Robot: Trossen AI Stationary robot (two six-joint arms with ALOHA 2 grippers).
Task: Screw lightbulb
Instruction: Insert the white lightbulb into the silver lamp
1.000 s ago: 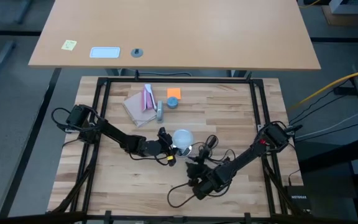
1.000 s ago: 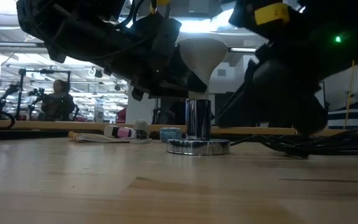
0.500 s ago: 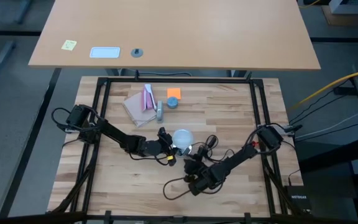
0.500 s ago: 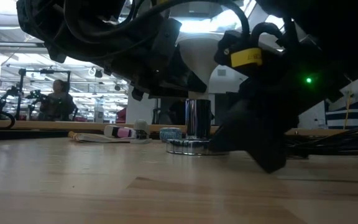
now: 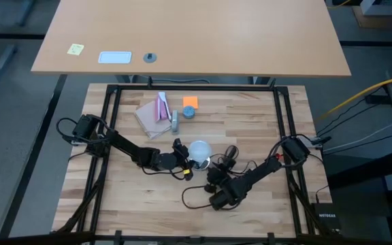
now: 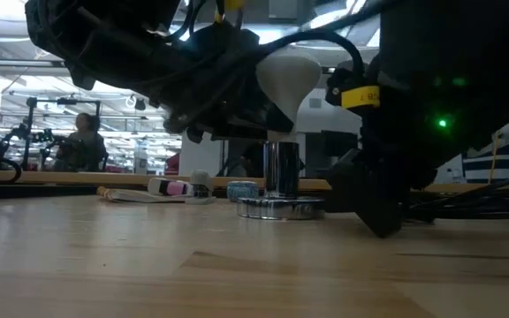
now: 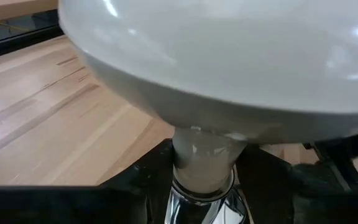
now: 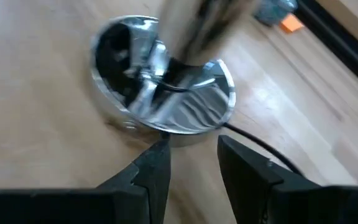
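The left gripper [image 5: 182, 161] is clamped on the lightbulb [image 5: 199, 151], holding it upright near the middle of the table with its silver base standing in the round socket [image 6: 281, 208] (how deep the thread has gone, I cannot tell). The right gripper [image 8: 192, 163] sits low just beside the socket with its fingers parted and nothing between them. I judge the bulb seated but the turning unfinished

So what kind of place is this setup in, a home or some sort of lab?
Most likely a robotics lab or workshop. The wooden table sits inside a black metal frame carrying two robot arms, and the low view shows a large open room behind with more equipment and a seated person.
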